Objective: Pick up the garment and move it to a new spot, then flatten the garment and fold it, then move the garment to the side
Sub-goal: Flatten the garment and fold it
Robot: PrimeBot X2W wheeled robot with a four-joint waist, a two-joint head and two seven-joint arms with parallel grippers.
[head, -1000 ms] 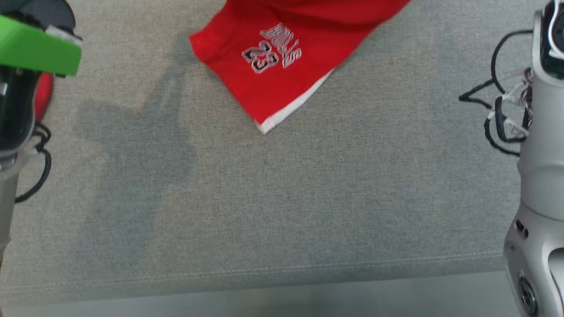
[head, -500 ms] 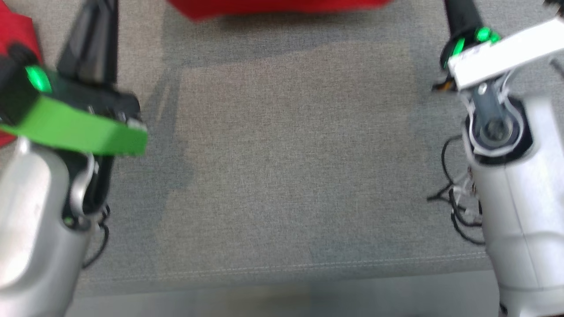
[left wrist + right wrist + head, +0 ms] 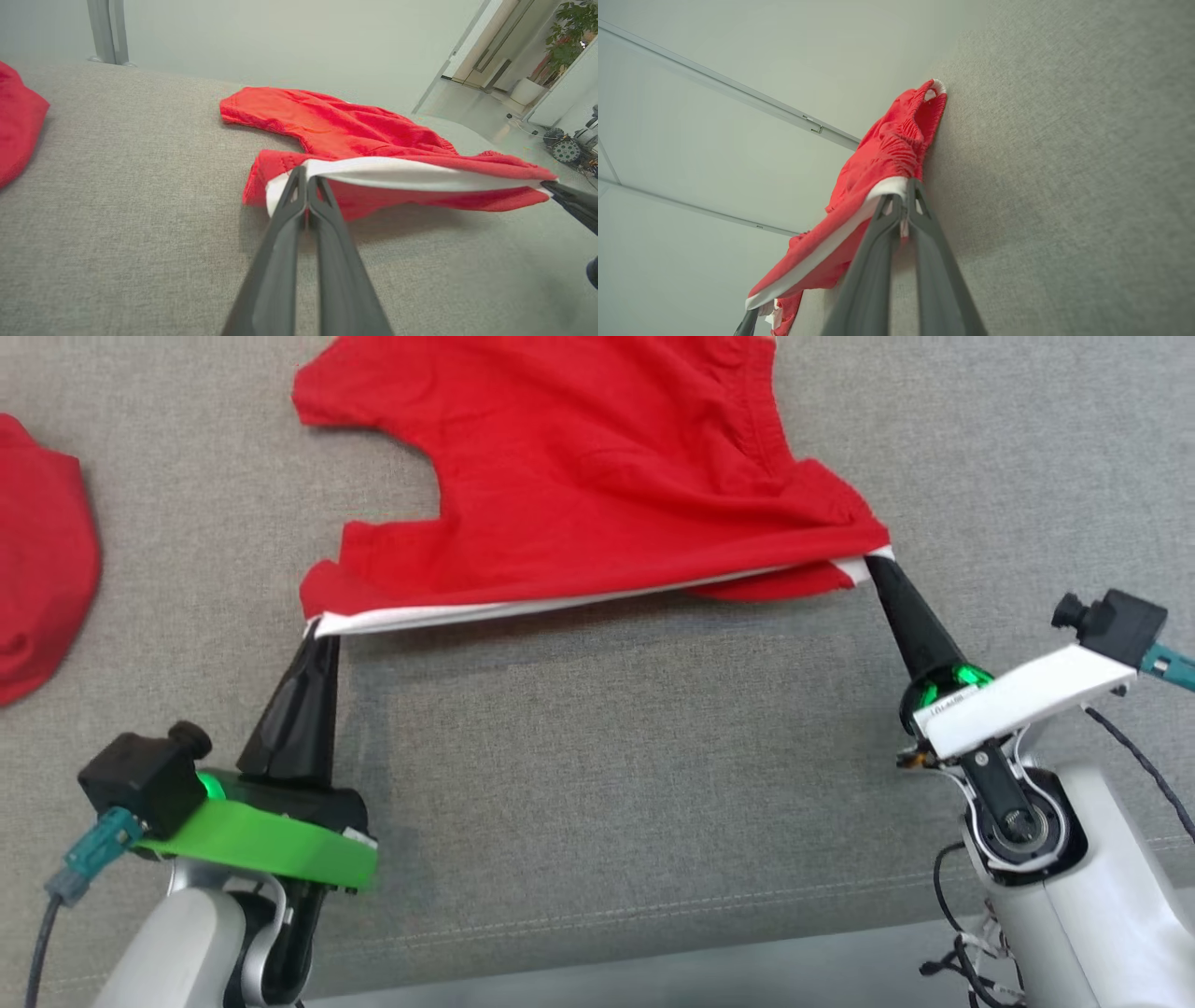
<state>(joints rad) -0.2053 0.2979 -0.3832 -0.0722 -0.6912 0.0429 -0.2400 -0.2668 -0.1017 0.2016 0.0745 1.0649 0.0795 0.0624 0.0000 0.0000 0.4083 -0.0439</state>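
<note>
**Shorts stretched by the hem: slip and drag hazards**

Since half a second ago the head camera has shifted. The red shorts (image 3: 597, 476), then a blurred strip at the top edge, now span the upper half of the head view, with both pairs of fingertips at the hem.

**State.** The left gripper (image 3: 317, 633) is clamped tight on one end of the white hem band (image 3: 560, 607). The right gripper (image 3: 875, 560) is clamped tight on the other end. The band runs taut between them, raised off the grey fabric surface (image 3: 607, 784). The rest of the shorts trails away from the robot and appears to rest on that surface.

**Hazards.**
1. Slip: each grip takes only a thin edge of cloth. Spreading the arms further would likely pull the band free.
2. Single-layer grip: whether both layers are caught cannot be confirmed. A loose layer would sag and crease on flattening.
3. Drag: trailing cloth may bunch on the textured surface if pulled unevenly.
4. Contact: a second red garment (image 3: 42, 560) lies well apart on the left. A wide sideways move could sweep it.
</note>
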